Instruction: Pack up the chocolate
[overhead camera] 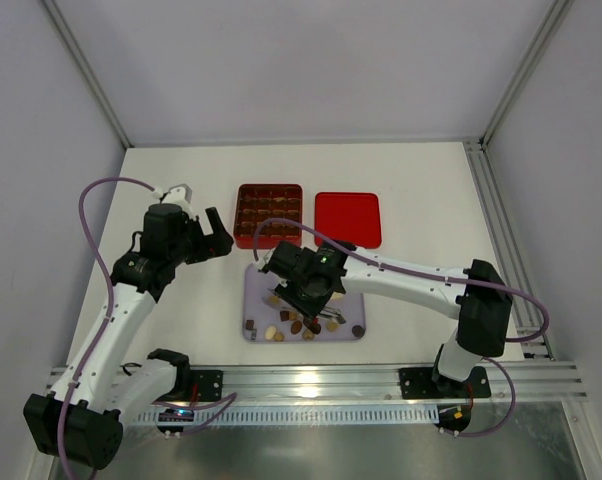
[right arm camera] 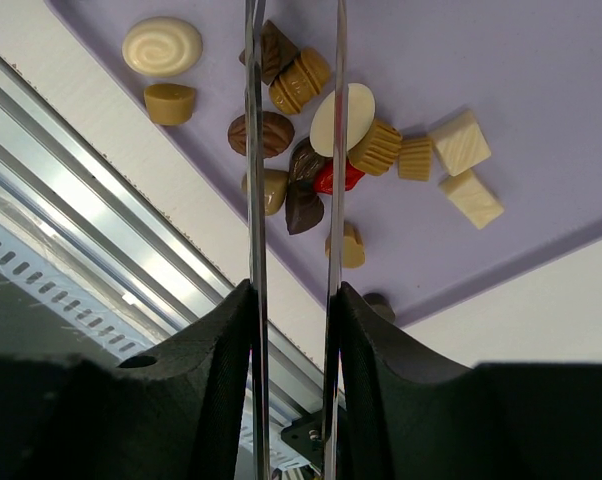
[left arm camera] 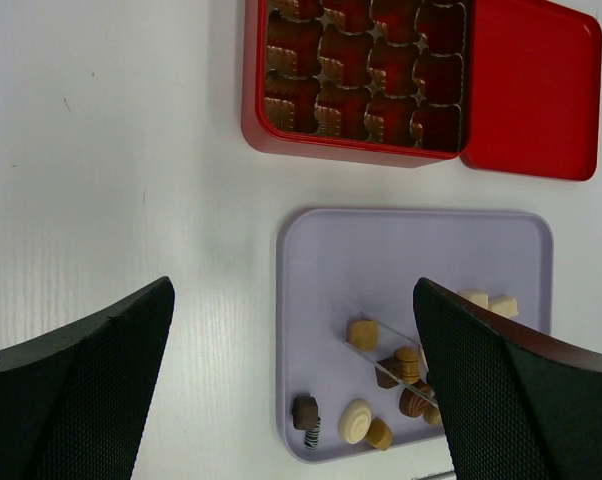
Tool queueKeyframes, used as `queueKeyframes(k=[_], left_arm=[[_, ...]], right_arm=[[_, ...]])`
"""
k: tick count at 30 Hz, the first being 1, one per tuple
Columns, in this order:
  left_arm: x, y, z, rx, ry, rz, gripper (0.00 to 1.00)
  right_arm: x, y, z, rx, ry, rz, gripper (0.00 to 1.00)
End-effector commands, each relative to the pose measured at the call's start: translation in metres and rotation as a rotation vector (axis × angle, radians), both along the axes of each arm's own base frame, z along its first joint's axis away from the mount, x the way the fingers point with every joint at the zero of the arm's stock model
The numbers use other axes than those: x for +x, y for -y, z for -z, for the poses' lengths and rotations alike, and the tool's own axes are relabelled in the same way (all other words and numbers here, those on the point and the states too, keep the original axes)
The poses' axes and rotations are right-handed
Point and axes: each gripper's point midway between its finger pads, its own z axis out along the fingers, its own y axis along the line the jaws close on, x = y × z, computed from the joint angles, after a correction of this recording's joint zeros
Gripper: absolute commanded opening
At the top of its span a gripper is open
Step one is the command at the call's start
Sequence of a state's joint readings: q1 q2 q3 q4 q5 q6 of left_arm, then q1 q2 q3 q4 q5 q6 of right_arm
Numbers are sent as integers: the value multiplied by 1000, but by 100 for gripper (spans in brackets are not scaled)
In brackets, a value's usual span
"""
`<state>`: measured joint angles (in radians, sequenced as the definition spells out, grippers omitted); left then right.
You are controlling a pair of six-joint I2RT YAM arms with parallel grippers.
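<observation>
Right wrist view: right gripper point(right arm camera: 295, 20), blades narrowly apart, above crowded brown, tan and cream chocolates point(right arm camera: 376, 147) on pale lilac rectangular tray point(right arm camera: 541, 50); closing may pinch two together.

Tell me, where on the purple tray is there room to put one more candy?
The far half of the lilac tray, on the side toward the red box, is bare. The chocolates crowd its near half. The white table left of the tray is bare too.
</observation>
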<state>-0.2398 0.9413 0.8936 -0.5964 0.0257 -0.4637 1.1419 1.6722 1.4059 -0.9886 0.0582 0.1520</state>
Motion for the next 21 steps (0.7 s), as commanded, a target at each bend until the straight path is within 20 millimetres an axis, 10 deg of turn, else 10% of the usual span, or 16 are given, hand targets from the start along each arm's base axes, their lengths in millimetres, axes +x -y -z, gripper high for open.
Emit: queueKeyframes(k=[1, 21], left_arm=[[4, -3, -17, 5, 53, -8, 100], [4, -4, -19, 5, 60, -11, 100]], right_arm=[[8, -10, -11, 34, 40, 2, 38], [21, -13, -30, 134, 13, 89, 38]])
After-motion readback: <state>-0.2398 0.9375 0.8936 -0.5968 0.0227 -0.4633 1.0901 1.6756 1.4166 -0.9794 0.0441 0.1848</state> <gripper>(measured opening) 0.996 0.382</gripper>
